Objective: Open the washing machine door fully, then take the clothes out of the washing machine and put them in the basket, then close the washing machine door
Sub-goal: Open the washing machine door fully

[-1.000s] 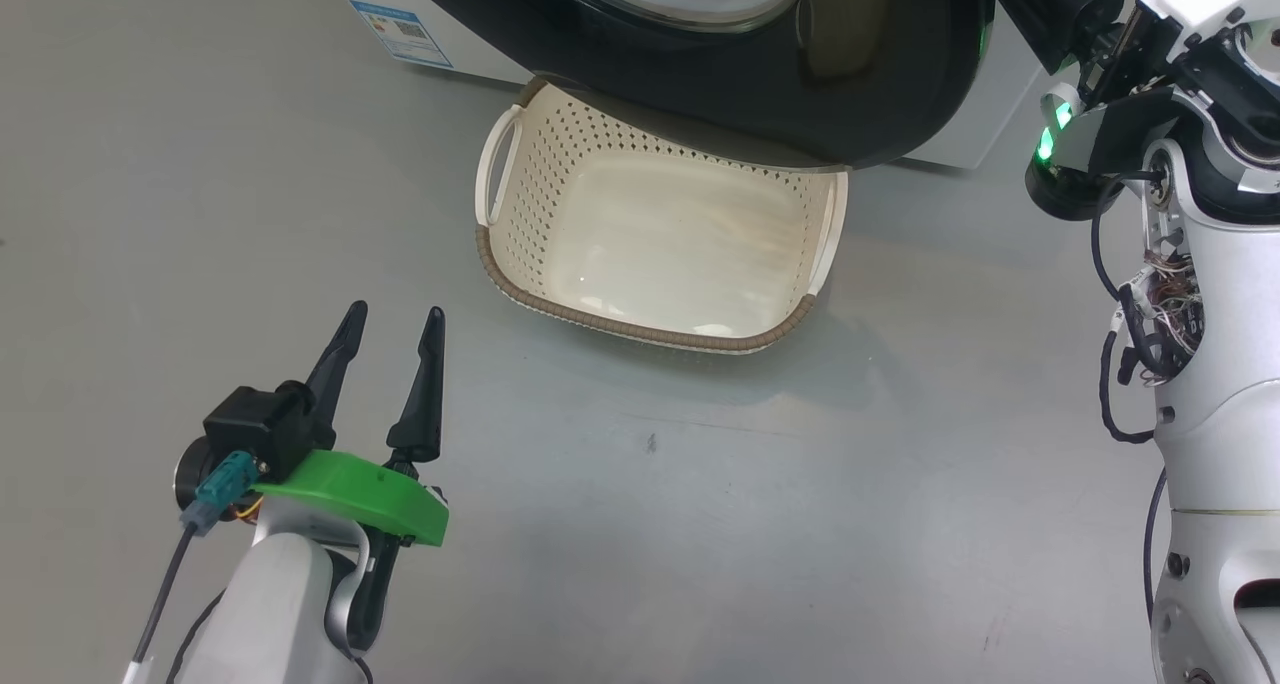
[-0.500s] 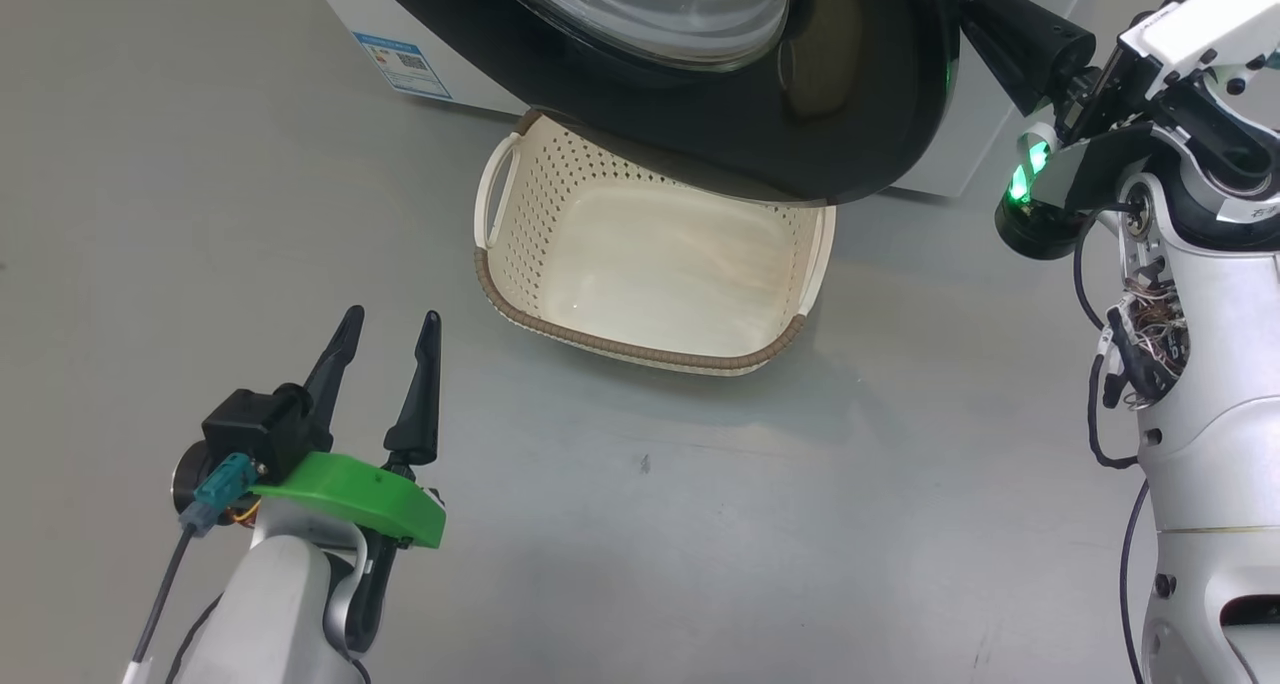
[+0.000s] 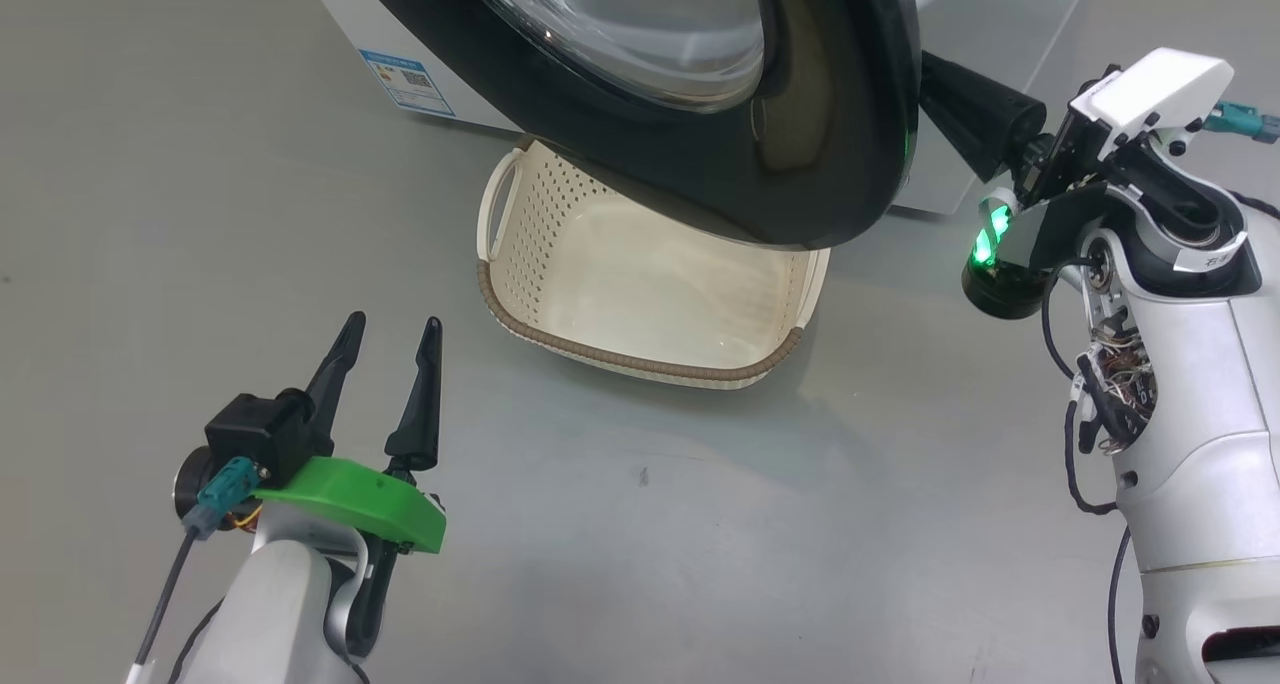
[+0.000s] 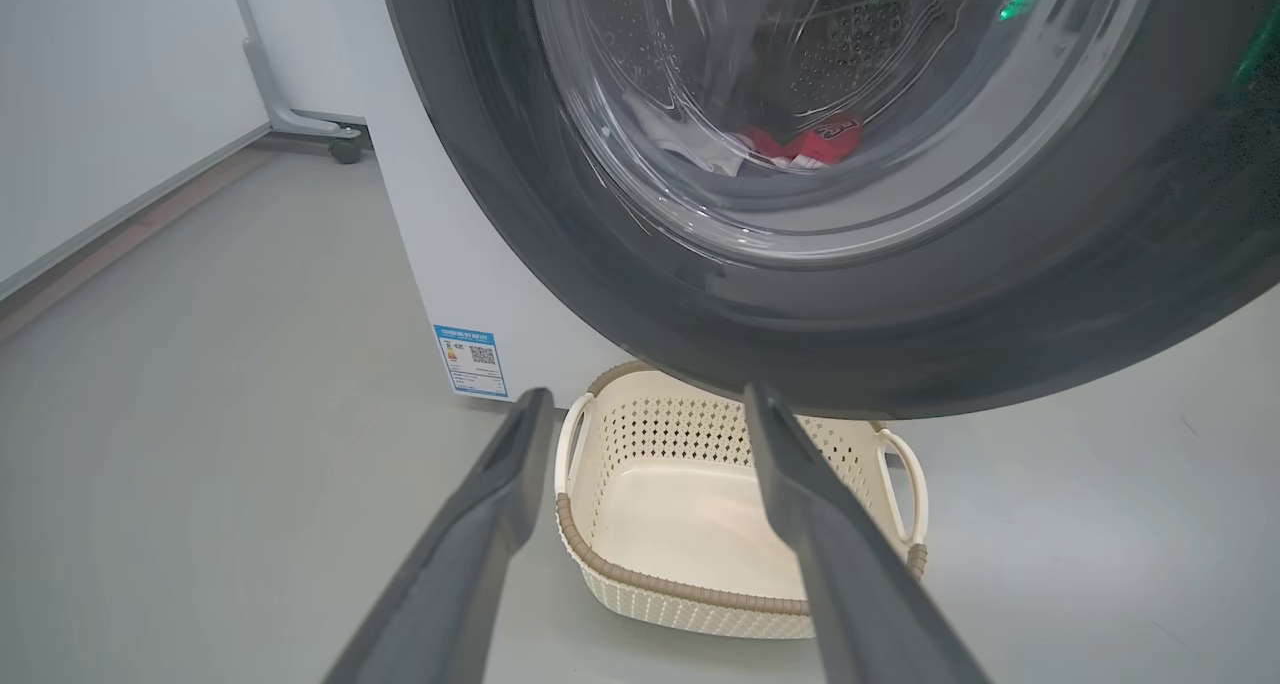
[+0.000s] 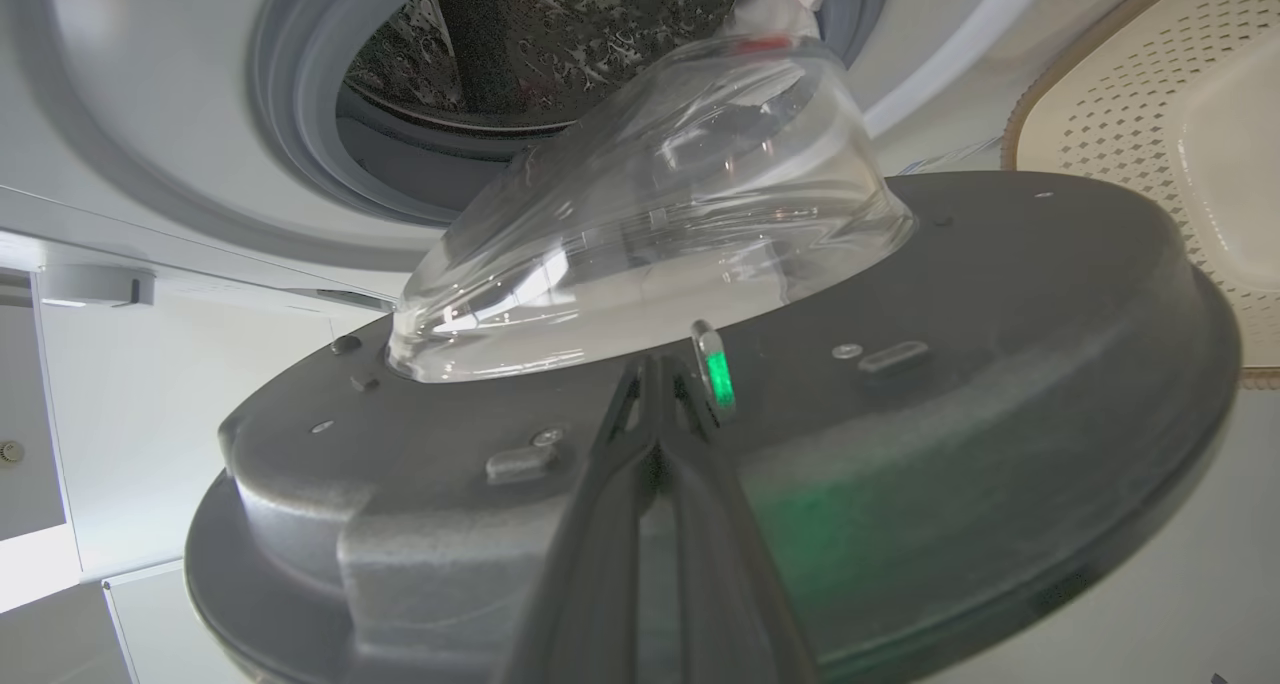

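While the washing machine door (image 3: 820, 164) stood part-open above the basket (image 3: 620, 356), the right gripper (image 5: 655, 374), fingers pressed together, lay against the door's inner face beside the glass bowl. The push needed to follow the door's arc slowly, lest the tips slide on smooth plastic. The left gripper (image 3: 393, 322), fingers apart, hung at near left. The clothes (image 4: 790, 144) lay at the front of the drum.

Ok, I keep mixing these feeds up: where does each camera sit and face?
Head view: on the head, looking down at basket and door; left gripper lower left, right arm at right.
Left wrist view: low, facing the washing machine; clothes seen through the door; own fingers apart.
Right wrist view: behind the door, facing its inner side; shut right gripper.
Shared: all show the basket.
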{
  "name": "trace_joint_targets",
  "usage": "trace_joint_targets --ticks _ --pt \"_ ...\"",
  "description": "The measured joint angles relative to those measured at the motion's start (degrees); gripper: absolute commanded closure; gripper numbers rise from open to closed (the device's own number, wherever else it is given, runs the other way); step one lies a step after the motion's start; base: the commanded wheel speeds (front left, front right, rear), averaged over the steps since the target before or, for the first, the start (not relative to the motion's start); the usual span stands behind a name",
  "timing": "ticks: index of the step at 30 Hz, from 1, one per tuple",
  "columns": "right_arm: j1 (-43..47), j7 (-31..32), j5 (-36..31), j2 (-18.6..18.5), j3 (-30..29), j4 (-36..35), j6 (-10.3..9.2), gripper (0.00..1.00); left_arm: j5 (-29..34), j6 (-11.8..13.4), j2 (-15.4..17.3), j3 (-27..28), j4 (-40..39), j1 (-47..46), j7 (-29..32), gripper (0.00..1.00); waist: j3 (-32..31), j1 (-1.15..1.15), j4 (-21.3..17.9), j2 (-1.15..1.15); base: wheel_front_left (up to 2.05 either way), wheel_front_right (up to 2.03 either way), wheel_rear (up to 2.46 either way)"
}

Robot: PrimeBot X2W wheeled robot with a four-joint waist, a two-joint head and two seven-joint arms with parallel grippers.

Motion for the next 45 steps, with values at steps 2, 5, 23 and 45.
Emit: trace_joint_targets --ticks 2,5,23,45 --pt "0.9 0.4 0.4 0.0 0.4 0.2 0.00 1.00 0.0 0.0 0.0 0.0 0.2 0.1 0.0 0.00 -0.5 0.00 0.0 0.00 0.00 0.00 0.00" --pt "1.7 0.4 0.9 0.2 0.7 0.4 0.00 1.00 0.1 0.0 0.0 0.1 0.3 0.4 0.0 0.00 -1.0 0.00 0.0 0.00 0.00 0.00 0.00" --pt "6.3 1.1 10.0 0.3 8.6 -1.3 0.00 1.00 0.8 0.0 0.0 0.4 0.6 2.1 0.0 0.00 -4.4 0.00 -0.2 0.00 0.00 0.00 0.00" --pt "12.3 -0.4 18.4 0.4 21.1 -4.9 -0.01 1.00 1.6 0.0 0.1 -1.9 1.2 4.2 0.0 0.00 -8.2 0.00 2.8 0.00 0.00 0.00 0.00"
